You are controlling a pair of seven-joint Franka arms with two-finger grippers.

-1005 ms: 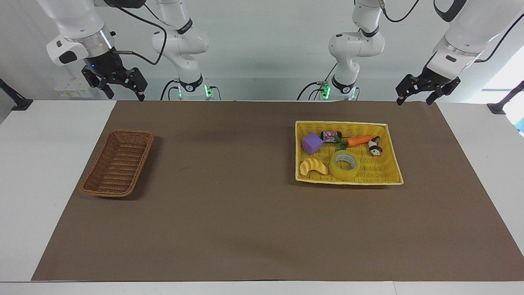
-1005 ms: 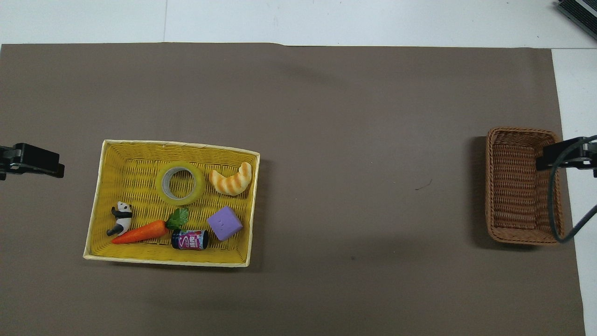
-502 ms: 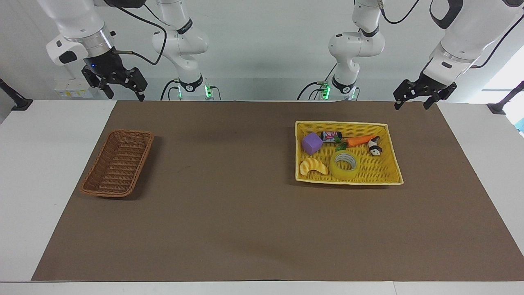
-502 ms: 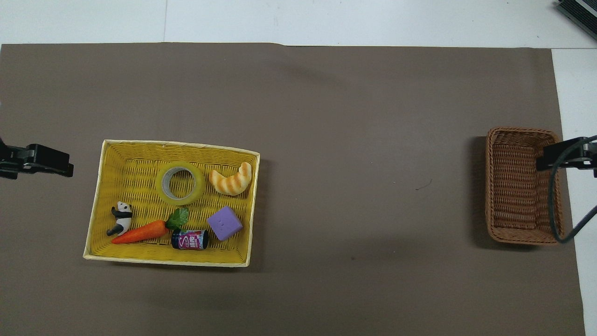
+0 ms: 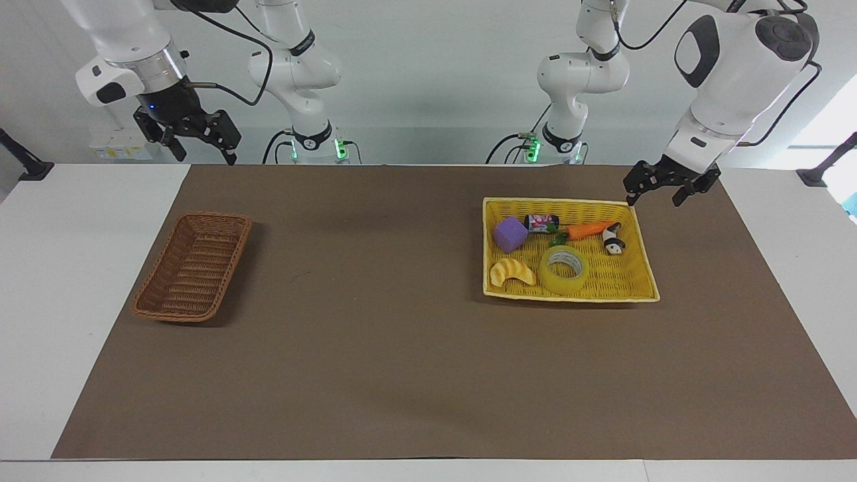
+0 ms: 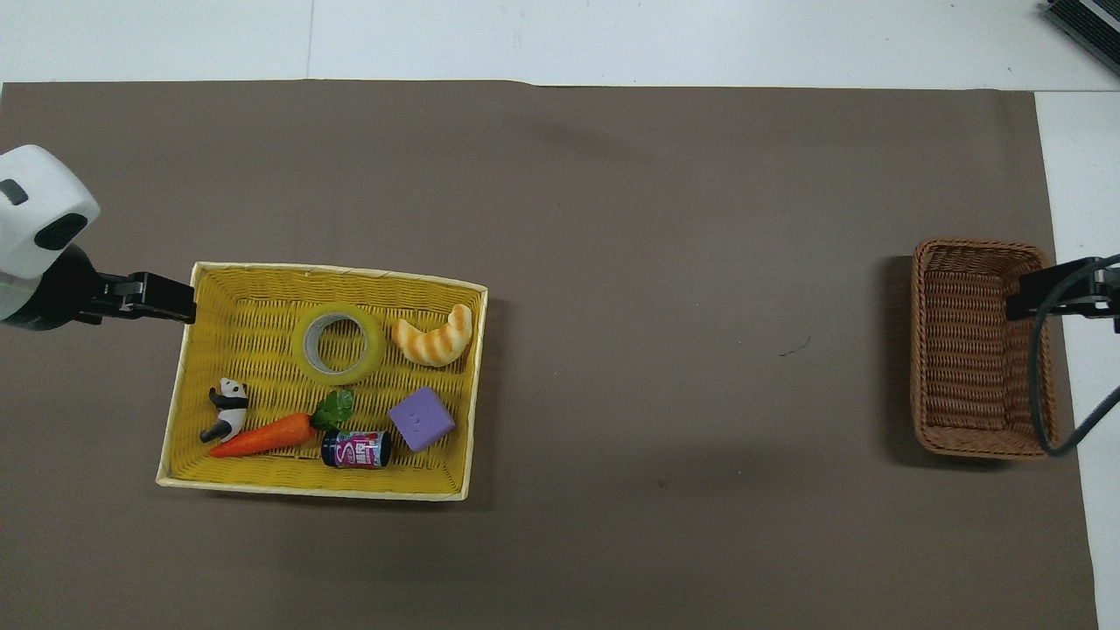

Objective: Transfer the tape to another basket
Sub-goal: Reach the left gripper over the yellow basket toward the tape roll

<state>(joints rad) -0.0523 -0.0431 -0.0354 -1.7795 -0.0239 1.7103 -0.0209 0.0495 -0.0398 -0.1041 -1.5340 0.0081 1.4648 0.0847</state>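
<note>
The tape (image 5: 564, 269), a yellow roll, lies flat in the yellow tray (image 5: 569, 298) at the left arm's end of the table; it also shows in the overhead view (image 6: 338, 344). The brown wicker basket (image 5: 191, 268) stands empty at the right arm's end, and shows in the overhead view too (image 6: 980, 350). My left gripper (image 5: 654, 199) is open and empty, in the air over the tray's corner farthest from the robots, apart from the tape; its tip shows in the overhead view (image 6: 179, 302). My right gripper (image 5: 206, 157) is open and empty; the arm waits high over the table edge near the basket.
The tray (image 6: 332, 492) also holds a croissant toy (image 5: 512, 273) beside the tape, a purple cube (image 5: 511, 233), a small can (image 5: 541, 221), a carrot (image 5: 588, 229) and a panda figure (image 5: 612, 241). A brown mat (image 5: 375, 335) covers the table between tray and basket.
My left gripper has come down and moved in from the table's end to the tray's corner. The right arm, tape and basket have not moved.
</note>
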